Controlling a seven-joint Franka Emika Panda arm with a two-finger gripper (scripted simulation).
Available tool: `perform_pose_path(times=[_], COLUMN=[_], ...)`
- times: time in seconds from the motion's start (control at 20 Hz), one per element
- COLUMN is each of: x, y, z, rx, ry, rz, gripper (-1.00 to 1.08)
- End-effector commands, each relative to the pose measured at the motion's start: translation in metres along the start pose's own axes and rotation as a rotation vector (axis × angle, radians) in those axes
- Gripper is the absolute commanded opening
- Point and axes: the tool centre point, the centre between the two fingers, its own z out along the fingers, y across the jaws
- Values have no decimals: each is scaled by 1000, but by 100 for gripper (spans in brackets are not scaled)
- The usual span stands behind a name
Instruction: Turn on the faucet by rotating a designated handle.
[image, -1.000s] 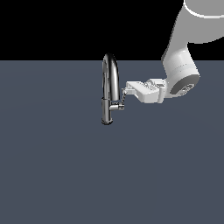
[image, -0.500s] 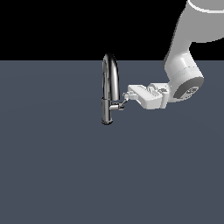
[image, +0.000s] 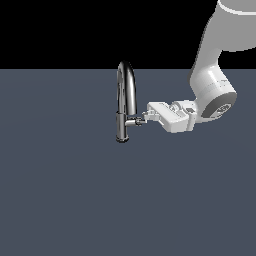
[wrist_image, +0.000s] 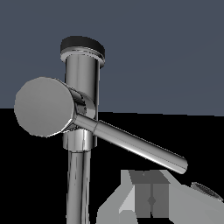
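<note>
The chrome faucet (image: 126, 100) stands upright on the dark grey floor, with its arched spout on top. In the wrist view its body (wrist_image: 82, 74) carries a short stub with a round end cap (wrist_image: 43, 106). The thin handle lever (wrist_image: 131, 144) sticks out sideways from that stub. In the exterior view the handle (image: 140, 120) is a tiny blade on the faucet's right side. My gripper (image: 145, 116) points at the faucet from the exterior view's right, its tips right at the handle. In the wrist view its fingers (wrist_image: 151, 188) are pressed together, empty, close beside the lever.
The dark grey floor (image: 75, 200) spreads flat around the faucet. My white arm (image: 212, 85) comes down from the exterior view's upper right.
My gripper has moved downward in the exterior view, closing the gap to the faucet's handle. The faucet itself has not visibly moved.
</note>
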Motion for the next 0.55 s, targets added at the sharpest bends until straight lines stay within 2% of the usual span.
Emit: perform_pose_path(times=[0.0,0.4,0.5], x=[17,66,71], y=[5,16,18], z=[1,7,7], rx=[-1,-9,-10], ry=[-3,-12,-13], rz=[9,21,22], gripper=[-100,-100,-100])
